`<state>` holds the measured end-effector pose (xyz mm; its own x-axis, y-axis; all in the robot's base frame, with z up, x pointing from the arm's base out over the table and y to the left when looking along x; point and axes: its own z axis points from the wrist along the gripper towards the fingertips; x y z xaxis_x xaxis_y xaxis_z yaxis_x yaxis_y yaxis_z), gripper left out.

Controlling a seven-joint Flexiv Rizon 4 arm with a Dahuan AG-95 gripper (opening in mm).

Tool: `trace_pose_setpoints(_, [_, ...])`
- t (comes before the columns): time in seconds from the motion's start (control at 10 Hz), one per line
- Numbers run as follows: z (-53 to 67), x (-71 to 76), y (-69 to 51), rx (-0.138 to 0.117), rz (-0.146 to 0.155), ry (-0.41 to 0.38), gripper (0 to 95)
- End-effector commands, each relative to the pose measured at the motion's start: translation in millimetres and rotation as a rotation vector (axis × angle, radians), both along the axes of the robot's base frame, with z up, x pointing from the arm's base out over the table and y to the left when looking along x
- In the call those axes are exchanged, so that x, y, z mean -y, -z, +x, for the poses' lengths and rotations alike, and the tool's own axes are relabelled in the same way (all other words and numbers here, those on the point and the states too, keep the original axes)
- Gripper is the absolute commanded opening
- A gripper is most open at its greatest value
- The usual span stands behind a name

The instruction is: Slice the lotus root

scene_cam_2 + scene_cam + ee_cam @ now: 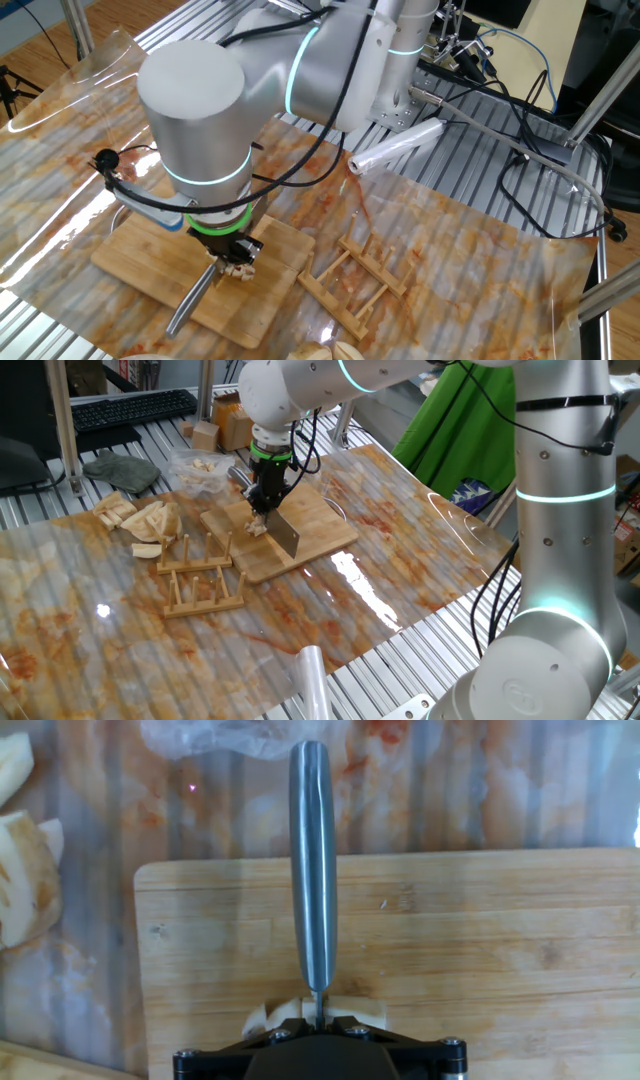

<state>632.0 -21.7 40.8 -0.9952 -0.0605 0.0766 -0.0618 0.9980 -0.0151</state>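
My gripper (268, 495) is shut on a steel knife (285, 532) and points down over the bamboo board (320, 510). The lotus root (257, 525) is a cluster of small cream bits on the board, right under the gripper. In the hand view the knife's grey handle (313, 870) runs straight away from the gripper (318, 1020). There the blade edge sits down among the lotus root pieces (270, 1013), with pale bits on both sides of it. The other fixed view shows the gripper (235, 250) low over the lotus root bits (238, 268) on the board (140, 255), the knife (190, 300) jutting toward the front edge.
A wooden rack (200, 580) stands just beside the board. A heap of tan wedge slices (145, 518) lies to the left, and a clear plastic bag (200, 468) of pale chunks sits behind the board. A white roll (310, 675) lies at the table's edge, and a keyboard (130, 408) is farther back.
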Motion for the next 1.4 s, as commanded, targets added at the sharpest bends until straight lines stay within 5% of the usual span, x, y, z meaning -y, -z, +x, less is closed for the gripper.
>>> trace_pose_setpoints(0.1, [-1.2, -0.1, -1.8, 0.008, 0.01, 0.004, 0.0])
trace_pose_setpoints(0.5, [-1.9, -1.1, -6.0, 0.008, 0.013, 0.02, 0.0])
trace_pose_setpoints(0.6, [-2.3, -1.7, -6.9, 0.008, 0.047, 0.043, 0.0])
trace_pose_setpoints(0.8, [-3.0, -2.4, -8.4, 0.004, 0.058, 0.055, 0.0])
trace_pose_setpoints(0.9, [-3.3, -2.9, -8.9, 0.012, -0.002, -0.02, 0.0])
trace_pose_setpoints(1.0, [-3.8, -4.1, -9.4, 0.024, -0.154, -0.047, 0.0])
trace_pose_setpoints(1.1, [-4.0, -4.0, -9.6, 0.006, 0.016, 0.023, 0.0])
trace_pose_setpoints(1.4, [-5.5, -4.6, -16.7, 0.001, 0.021, 0.039, 0.0])
